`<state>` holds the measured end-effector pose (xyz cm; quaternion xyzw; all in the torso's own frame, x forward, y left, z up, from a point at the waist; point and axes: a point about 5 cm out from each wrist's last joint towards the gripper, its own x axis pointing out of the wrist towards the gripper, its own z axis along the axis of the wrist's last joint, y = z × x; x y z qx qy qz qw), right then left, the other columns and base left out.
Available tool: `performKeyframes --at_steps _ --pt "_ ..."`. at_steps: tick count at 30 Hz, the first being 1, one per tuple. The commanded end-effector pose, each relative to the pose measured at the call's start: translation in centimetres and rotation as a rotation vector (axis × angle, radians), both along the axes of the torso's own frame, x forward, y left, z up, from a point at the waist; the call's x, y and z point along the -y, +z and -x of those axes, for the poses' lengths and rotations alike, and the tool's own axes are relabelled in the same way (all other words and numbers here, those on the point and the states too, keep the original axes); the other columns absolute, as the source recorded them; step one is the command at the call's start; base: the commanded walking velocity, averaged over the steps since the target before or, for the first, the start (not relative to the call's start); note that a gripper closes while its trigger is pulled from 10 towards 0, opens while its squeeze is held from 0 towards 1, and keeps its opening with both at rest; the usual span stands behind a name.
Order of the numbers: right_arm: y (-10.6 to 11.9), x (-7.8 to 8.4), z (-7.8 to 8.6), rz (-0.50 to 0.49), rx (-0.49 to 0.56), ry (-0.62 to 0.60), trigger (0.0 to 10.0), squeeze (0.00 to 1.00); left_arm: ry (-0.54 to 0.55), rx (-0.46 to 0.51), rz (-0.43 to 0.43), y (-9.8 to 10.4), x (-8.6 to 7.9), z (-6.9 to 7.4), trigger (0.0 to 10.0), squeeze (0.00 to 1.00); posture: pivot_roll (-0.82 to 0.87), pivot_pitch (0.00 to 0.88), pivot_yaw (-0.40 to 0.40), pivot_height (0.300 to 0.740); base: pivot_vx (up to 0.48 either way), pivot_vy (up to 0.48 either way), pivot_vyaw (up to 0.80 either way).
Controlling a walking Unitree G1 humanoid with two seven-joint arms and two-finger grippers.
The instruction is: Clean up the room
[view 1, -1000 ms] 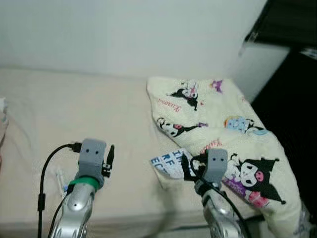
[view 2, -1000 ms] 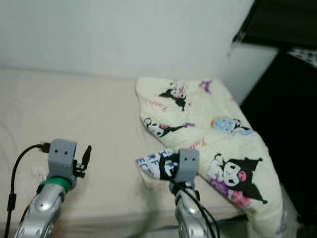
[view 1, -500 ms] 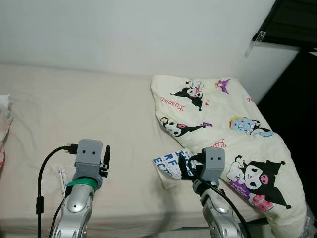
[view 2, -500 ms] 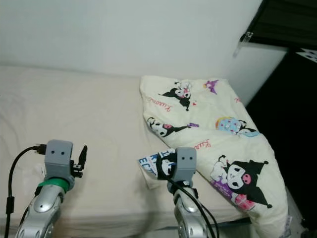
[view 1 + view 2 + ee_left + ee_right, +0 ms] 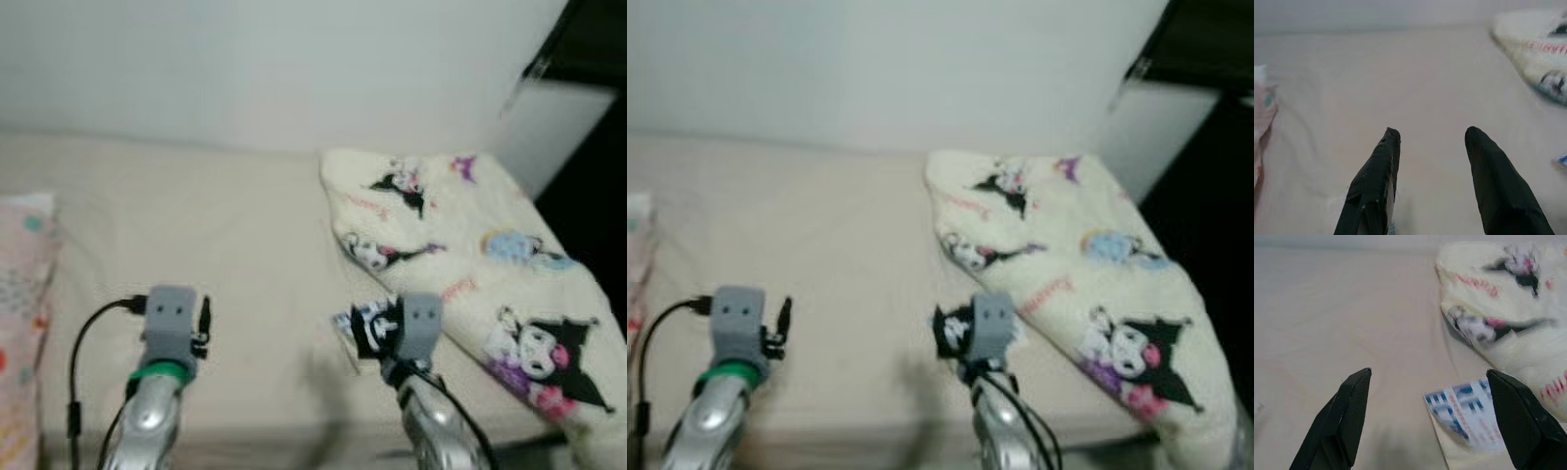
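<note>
A cream blanket printed with cartoon figures lies crumpled on the right half of a bed with a beige sheet. A blue-and-white printed packet rests on the sheet against the blanket's near edge. My right gripper hovers open just before that packet, fingers spread wide and holding nothing. My left gripper is open over bare sheet to the left, also holding nothing. The head views are blurred.
A pink patterned pillow lies at the bed's left edge. A white wall backs the bed. Dark furniture stands to the right beyond the blanket. Bare sheet stretches between the pillow and the blanket.
The whole view has shifted as the camera turned left, bringing the pink pillow into sight and blurring the picture. Both arms have moved too, grippers still open.
</note>
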<state>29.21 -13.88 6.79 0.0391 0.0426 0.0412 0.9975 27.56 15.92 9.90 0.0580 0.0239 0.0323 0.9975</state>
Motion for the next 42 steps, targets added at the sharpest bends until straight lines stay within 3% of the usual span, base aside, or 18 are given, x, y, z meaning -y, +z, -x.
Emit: performKeyframes --at_steps 1,8,15,21,26,33,42 --pt "-0.3 -0.1 0.2 -0.012 -0.016 -0.004 10.0 0.00 0.016 -0.044 -0.006 -0.9 -0.5 0.3 10.0 0.00 0.06 0.057 -0.050 0.740 0.000 0.255 0.00" --pt "-0.4 -0.1 0.5 -0.015 -0.018 -0.010 10.0 0.00 0.012 -0.069 -0.054 -1.2 -0.6 0.2 10.0 0.00 0.05 0.063 -0.044 0.740 0.000 0.073 0.00" --pt "-0.4 -0.1 0.7 -0.014 -0.020 -0.014 10.0 0.00 -0.002 -0.069 -0.042 -1.1 -0.4 0.2 10.0 0.00 0.04 0.073 -0.044 0.740 0.000 0.000 0.00" --pt "-0.6 -0.1 0.7 -0.016 -0.025 -0.016 10.0 0.00 -0.063 -0.118 -0.052 -2.0 0.2 0.3 10.0 0.00 0.04 0.080 -0.043 0.740 0.000 0.000 0.00" --pt "-0.6 -0.2 0.8 -0.021 -0.028 -0.024 10.0 0.00 -0.135 -0.171 -0.108 -3.4 0.4 0.7 10.0 0.00 0.04 0.082 -0.042 0.730 0.000 0.000 0.00" --pt "-1.0 -0.1 1.1 -0.019 -0.039 -0.029 10.0 0.00 -0.115 -0.239 -0.167 -5.3 -1.0 1.5 10.0 0.00 0.04 0.086 -0.041 0.700 0.000 0.000 0.00" --pt "-1.0 -0.2 1.0 -0.022 -0.043 -0.028 10.0 0.00 -0.114 -0.244 -0.175 -5.4 -1.4 1.3 10.0 0.00 0.04 0.092 -0.039 0.675 0.000 0.000 0.00"
